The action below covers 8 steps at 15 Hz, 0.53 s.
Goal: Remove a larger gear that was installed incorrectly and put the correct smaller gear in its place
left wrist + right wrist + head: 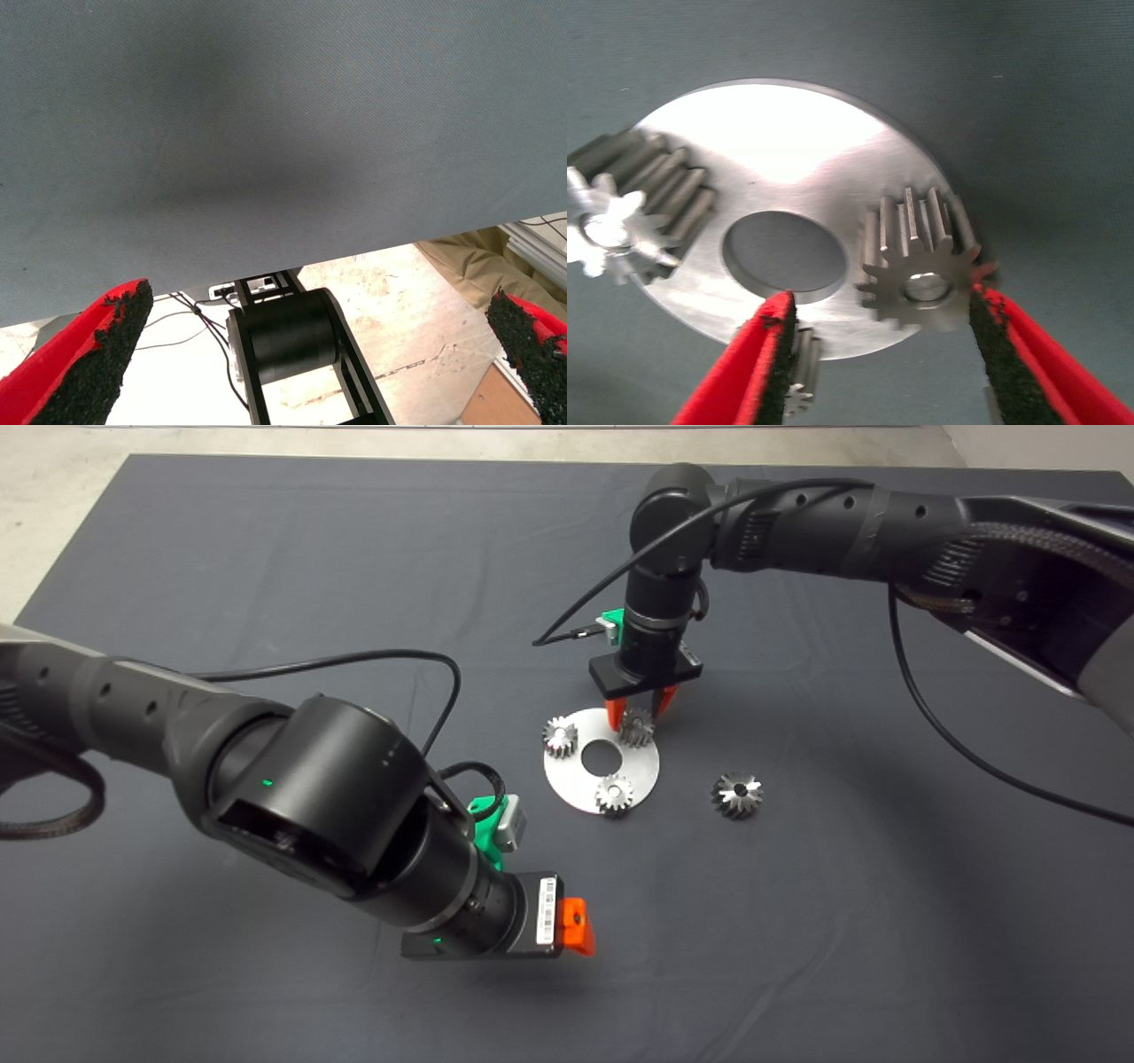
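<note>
**Right gripper over the disc, fingers astride a small gear**

- Left gripper [576, 926]: nearest the camera, hovering over bare mat [266, 558], well apart from the parts. Fingers [97, 354] spread wide, holding nothing.
- Larger gear [737, 794]: lies alone on the mat, just right of the round silver disc [640, 766], not touching it.
- Disc carries three small gears around its centre hole: near-edge gear [614, 793], left gear [560, 736], and at the far right the smaller gear [635, 726].
- Right gripper [640, 710]: points down at the disc's far edge. Its fingers [766, 363] stand apart, either side of the smaller gear [917, 266]; one pad touches or nearly touches its teeth, the other stands clear.
</note>
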Tool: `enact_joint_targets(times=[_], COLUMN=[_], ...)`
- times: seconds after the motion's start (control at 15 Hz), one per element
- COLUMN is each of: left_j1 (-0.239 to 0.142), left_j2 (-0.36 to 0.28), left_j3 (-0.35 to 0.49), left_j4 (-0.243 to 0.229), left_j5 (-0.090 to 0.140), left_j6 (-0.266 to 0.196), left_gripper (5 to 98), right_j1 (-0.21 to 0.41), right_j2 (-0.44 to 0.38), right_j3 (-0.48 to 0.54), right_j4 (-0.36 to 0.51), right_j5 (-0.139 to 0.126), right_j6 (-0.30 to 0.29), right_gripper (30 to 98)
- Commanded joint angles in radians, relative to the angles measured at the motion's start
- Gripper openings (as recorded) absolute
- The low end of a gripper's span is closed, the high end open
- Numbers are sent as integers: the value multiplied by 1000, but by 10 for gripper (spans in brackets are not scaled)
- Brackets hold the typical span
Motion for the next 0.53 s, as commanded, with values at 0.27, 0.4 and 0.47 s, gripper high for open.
enact_joint_targets(times=[0.27, 0.4, 0.47], left_j1=[-15, -15, -15], left_j2=[-1, -3, -3], left_j3=[2, 2, 2], left_j4=[-6, -8, -8], left_j5=[1, 1, 1], left_j6=[2, 2, 2], left_gripper=[979, 979, 978], right_j1=[49, 100, 128], right_j2=[9, 7, 7], right_j3=[10, 16, 22], right_j4=[-9, -4, -3], right_j5=[-126, -126, -126], right_j6=[-2, -2, -2], right_gripper=[591, 624, 637])
